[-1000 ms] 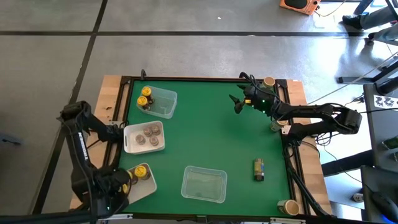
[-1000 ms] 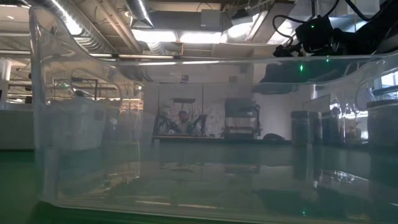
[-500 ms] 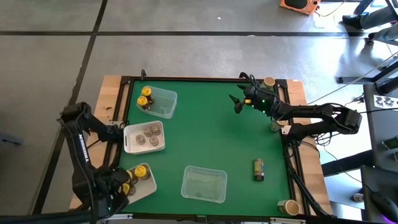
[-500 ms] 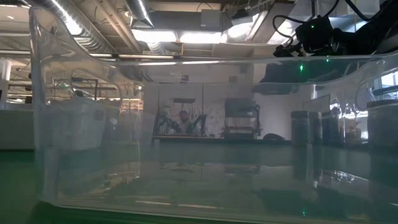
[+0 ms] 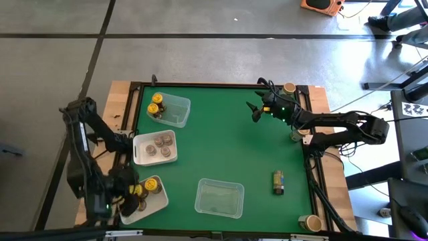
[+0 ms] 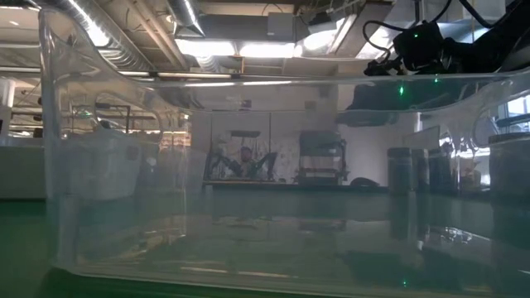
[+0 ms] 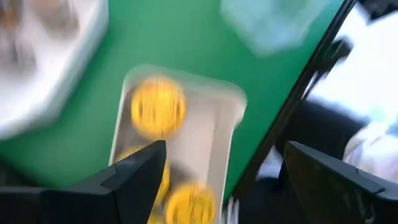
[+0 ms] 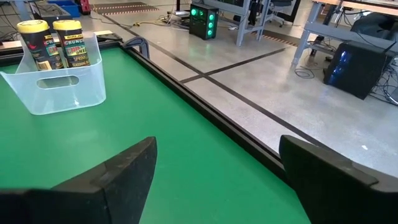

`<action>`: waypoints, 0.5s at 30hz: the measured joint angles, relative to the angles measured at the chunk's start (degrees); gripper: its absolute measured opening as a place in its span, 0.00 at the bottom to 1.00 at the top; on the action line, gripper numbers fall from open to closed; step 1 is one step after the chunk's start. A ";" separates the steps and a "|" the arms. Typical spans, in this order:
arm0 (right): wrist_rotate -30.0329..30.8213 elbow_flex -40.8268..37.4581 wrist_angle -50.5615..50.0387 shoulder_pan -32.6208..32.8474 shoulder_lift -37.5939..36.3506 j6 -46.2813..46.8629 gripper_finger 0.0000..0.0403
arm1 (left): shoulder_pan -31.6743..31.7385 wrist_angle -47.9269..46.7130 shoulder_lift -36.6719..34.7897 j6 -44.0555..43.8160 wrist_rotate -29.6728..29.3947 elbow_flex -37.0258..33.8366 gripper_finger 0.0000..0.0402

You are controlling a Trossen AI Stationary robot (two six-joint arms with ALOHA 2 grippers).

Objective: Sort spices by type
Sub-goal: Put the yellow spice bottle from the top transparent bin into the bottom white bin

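Note:
Spice jars stand sorted in trays along the table's left side. Two yellow-lidded jars point(image 5: 156, 104) point(image 8: 53, 42) stand in the clear far-left tray point(image 5: 170, 110). Brownish-grey-lidded jars point(image 5: 159, 142) fill the white tray point(image 5: 155, 148). Yellow-lidded jars point(image 5: 152, 183) point(image 7: 158, 106) stand in the near-left tray point(image 5: 152, 195). One jar point(image 5: 278, 182) lies on its side on the green mat at the right. My left gripper point(image 5: 134, 195) point(image 7: 230, 168) hovers open over the near-left tray, holding nothing. My right gripper point(image 5: 254, 110) waits open above the far right of the mat.
A clear tray point(image 5: 219, 197) with nothing in it stands near the front edge, and its wall point(image 6: 248, 182) fills the low view. Paper cups stand at the right corners point(image 5: 289, 88) point(image 5: 309, 222). The middle of the mat point(image 5: 227, 140) is bare.
My left gripper has risen from the near-left tray and moved a little toward the white tray, tipping less steeply downward. The jars in that tray stand where they were. My right arm has kept still.

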 joint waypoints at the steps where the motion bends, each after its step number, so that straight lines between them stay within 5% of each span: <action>1: 0.00 0.00 0.02 0.00 0.00 0.00 0.84 | 0.97 -0.38 -1.05 1.24 -2.84 0.00 0.80; 15: 0.00 0.00 0.14 0.00 0.00 1.98 0.84 | 20.56 -1.23 -7.24 34.35 -27.33 0.02 0.80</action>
